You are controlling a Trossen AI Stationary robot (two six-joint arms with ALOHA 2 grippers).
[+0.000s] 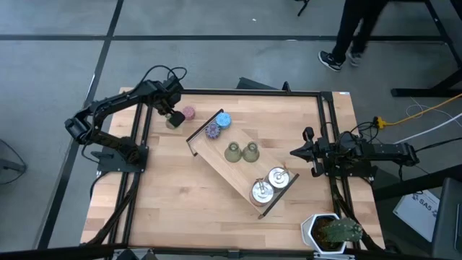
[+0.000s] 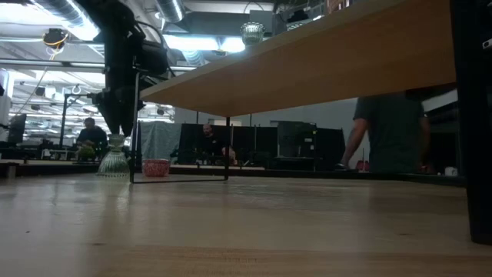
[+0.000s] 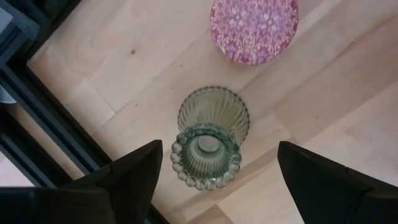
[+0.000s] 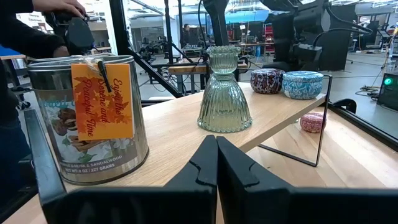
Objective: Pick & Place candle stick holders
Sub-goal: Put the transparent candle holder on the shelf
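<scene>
Olive-green holder stands upright on table, open left gripper above.

Robotics laboratory in an open, industrial hall. A wooden table in a black metal frame carries two dark robot arms, one at either side. Beyond the table lie a grey floor with dark seams, loose yellow and white cables, and a standing person's legs. Behind it, level with the table top, appear exposed ceiling ducts, strip lights, monitors and seated people.
</scene>
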